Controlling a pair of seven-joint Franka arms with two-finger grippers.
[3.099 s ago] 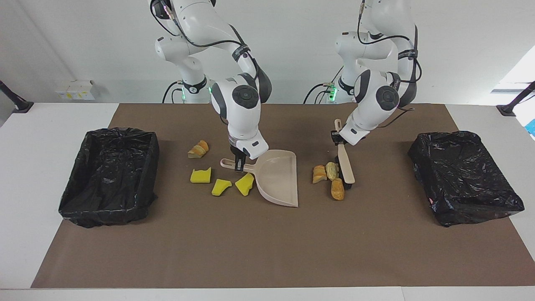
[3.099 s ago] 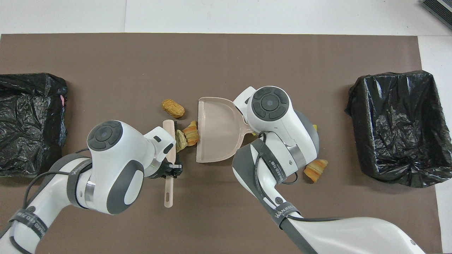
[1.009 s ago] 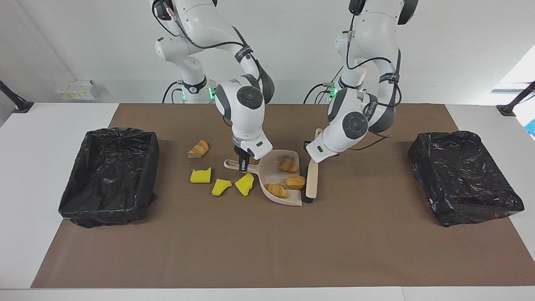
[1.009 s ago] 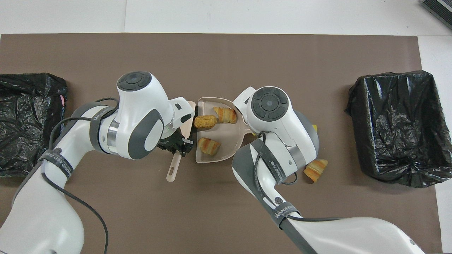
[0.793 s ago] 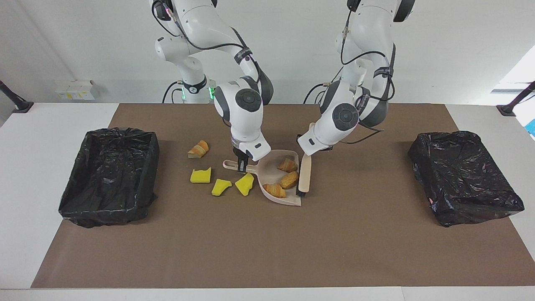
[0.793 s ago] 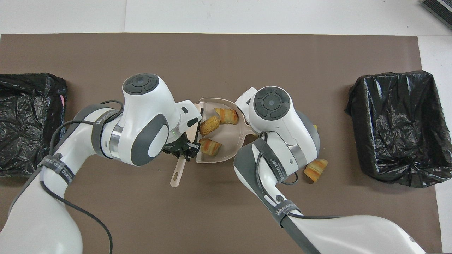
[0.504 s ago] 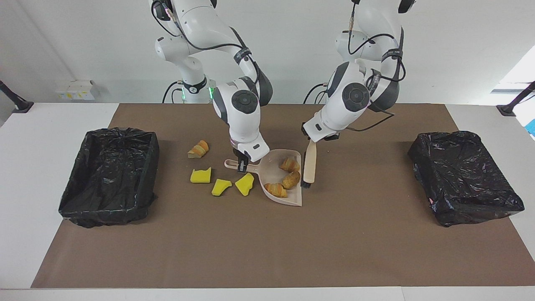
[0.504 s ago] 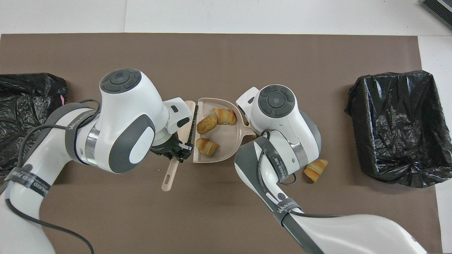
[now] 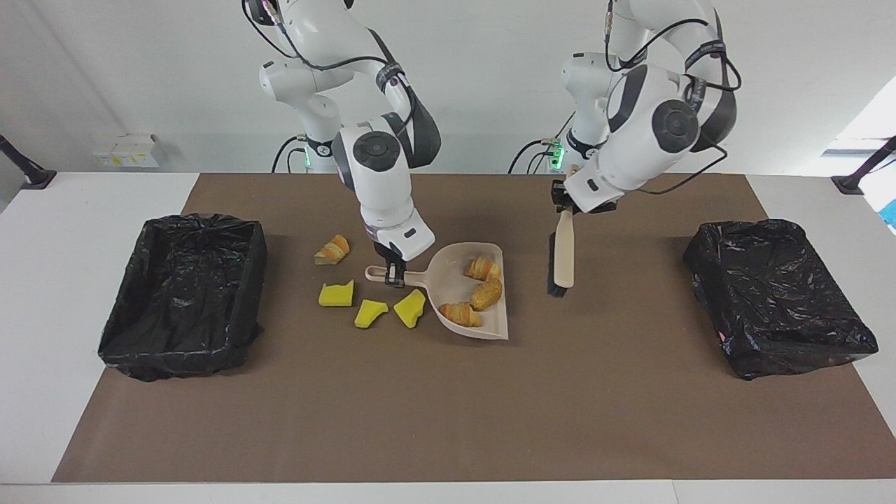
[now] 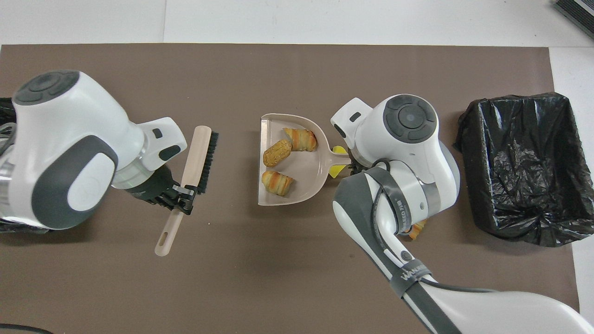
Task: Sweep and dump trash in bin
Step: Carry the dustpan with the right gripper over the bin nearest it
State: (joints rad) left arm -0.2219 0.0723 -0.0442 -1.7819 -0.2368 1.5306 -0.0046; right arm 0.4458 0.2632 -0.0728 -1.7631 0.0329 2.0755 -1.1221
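the left claw [image 9: 564, 208], clamped on the brush [image 9: 563, 260], had lifted away from the dustpan [image 9: 467, 294], which the right claw [image 9: 393, 274] gripped by its handle with three bread chunks [image 9: 480, 291] swept in, ready for dumping.

Table [image 9: 42, 294] carries brown mat [image 9: 448, 413], 2 bins [image 9: 182, 294].

Both views are bright and evenly lit, with soft light from above. Shadows on the brown mat [image 9: 448, 406] are faint and short, with a diffuse dark patch under each arm in the overhead view. The black bin liners [image 9: 777, 294] show small glints. A window glares at the facing view's edge. Focus is sharp throughout, without motion blur.
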